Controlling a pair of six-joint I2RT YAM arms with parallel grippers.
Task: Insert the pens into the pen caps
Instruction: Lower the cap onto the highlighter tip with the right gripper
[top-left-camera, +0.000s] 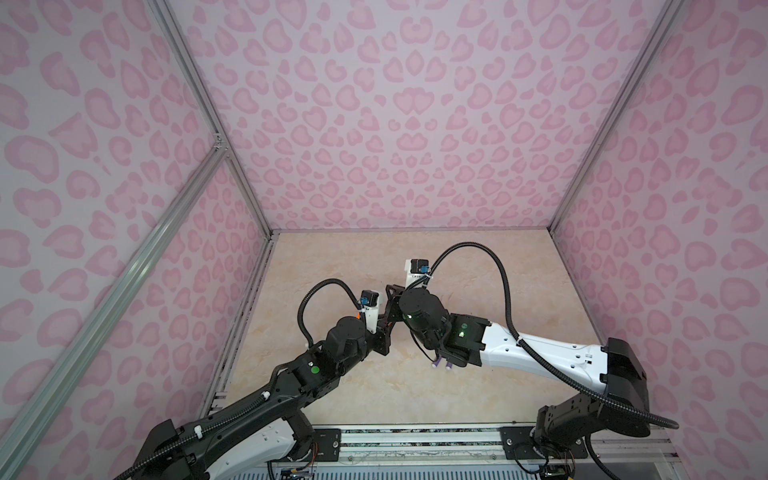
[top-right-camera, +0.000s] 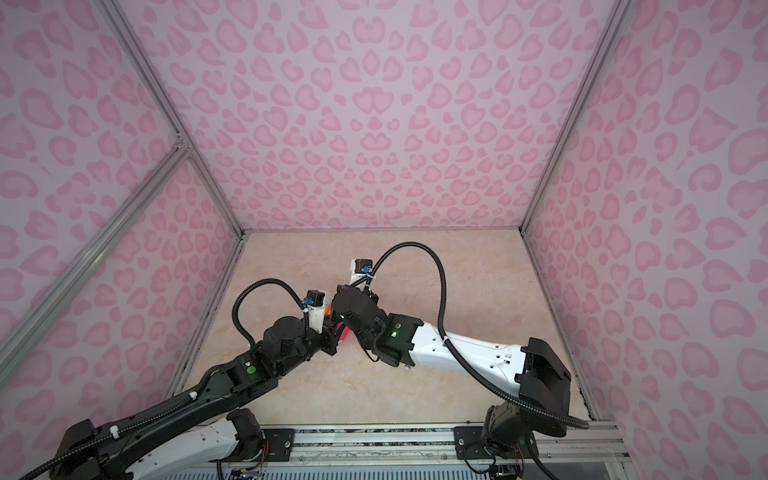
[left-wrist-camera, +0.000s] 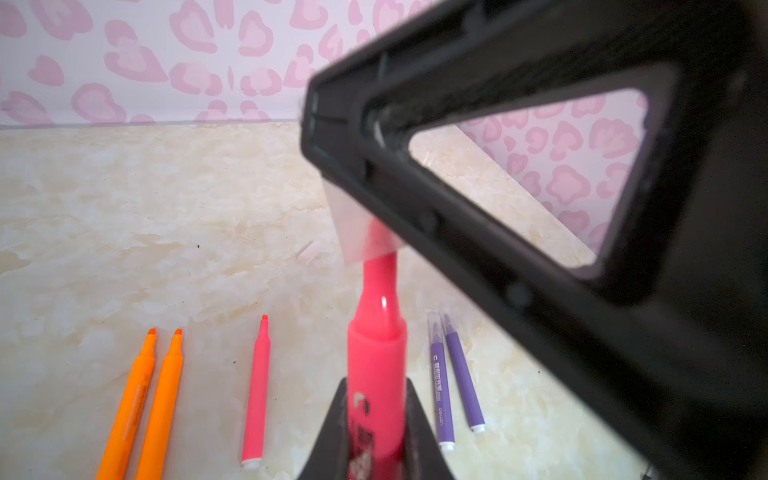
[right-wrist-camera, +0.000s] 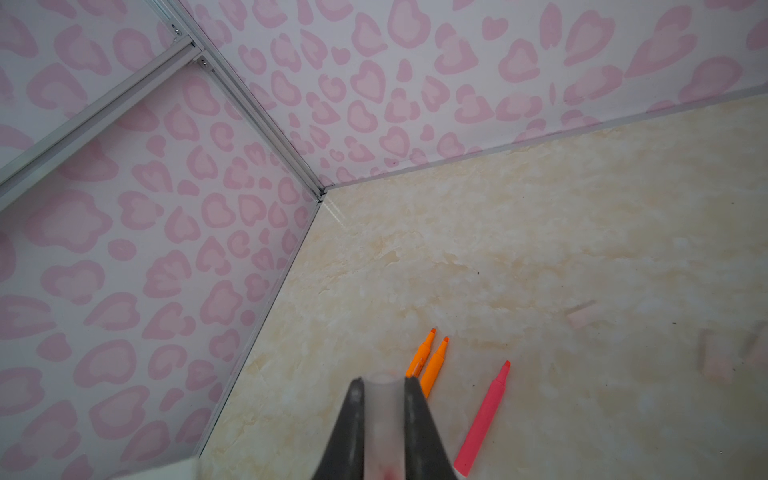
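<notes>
Counting pens: six slim marker sticks; two orange pens (left-wrist-camera: 164, 399) side by side, two purple pens (left-wrist-camera: 441, 390) side by side, one loose pink-red pen (left-wrist-camera: 257, 390) between those pairs, all five flat on the beige marbled worktop (left-wrist-camera: 124, 199); the sixth, a held pink-red pen (left-wrist-camera: 376, 345), is up off the surface
Counting caps: one pale translucent held cap (right-wrist-camera: 384, 415); one loose pale cap (left-wrist-camera: 305, 251) lying on the worktop beyond the pen tips; the right wrist view shows more pale shapes on the worktop, too blurred to count
Arms: in both top views the left arm (top-left-camera: 249, 411) and the right arm (top-left-camera: 540, 349) reach inward; their ends meet nose to nose over the middle of the worktop
Left hand (left-wrist-camera: 376, 386): closed tight on the barrel of the held pink-red pen, tip pointing away from the wrist
Right hand (right-wrist-camera: 384, 384): pinched on the held cap, one finger on each side
Pen against cap: the tapered tip sits inside the mouth of the held cap; the wider barrel is outside it
</notes>
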